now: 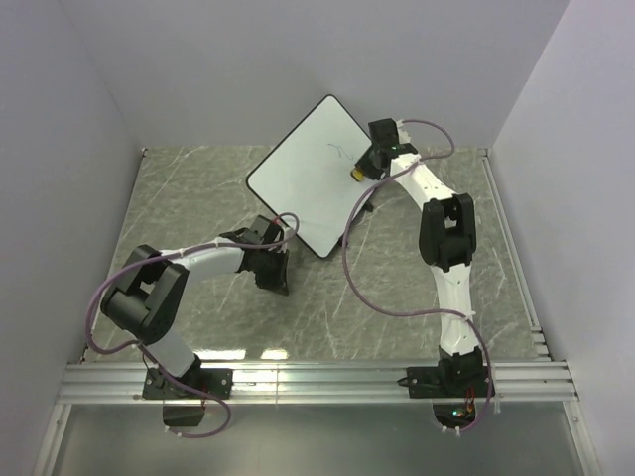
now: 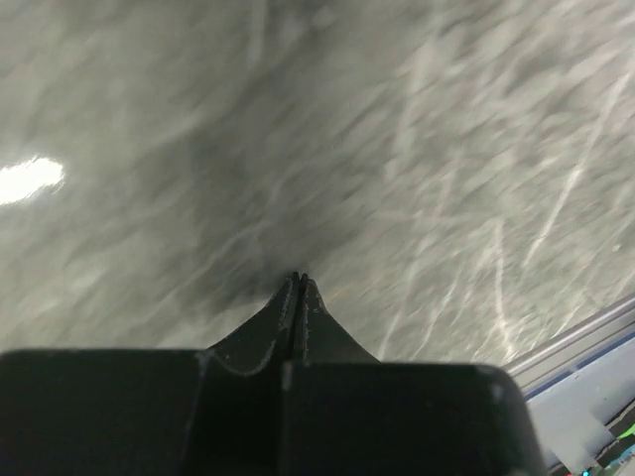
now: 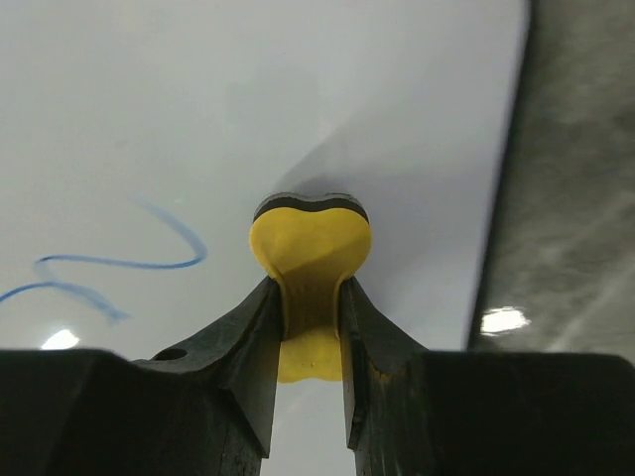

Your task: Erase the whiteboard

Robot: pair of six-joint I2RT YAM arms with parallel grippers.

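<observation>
The right gripper (image 3: 310, 297) is clamping a yellow eraser (image 3: 310, 243) by its waist, with the felt edge pressing on the whiteboard (image 3: 198, 109), which is sitting angled at the far middle of the table (image 1: 417, 288). Wiping seems under way. A blue scribble (image 3: 119, 266) is lying just beside the eraser, so the next stroke calls for sliding flat that way. The board's black frame (image 3: 504, 198) is running near on the opposite side, and open white is lying toward the scribble. The left gripper (image 2: 299, 286), closed on nothing, is hovering over the table.

The whiteboard (image 3: 198, 99) looks smooth and glossy; the yellow eraser (image 3: 310, 243) on it, matt and rubbery. The table (image 1: 298, 327) beside the whiteboard is marbled grey, faintly shiny.
</observation>
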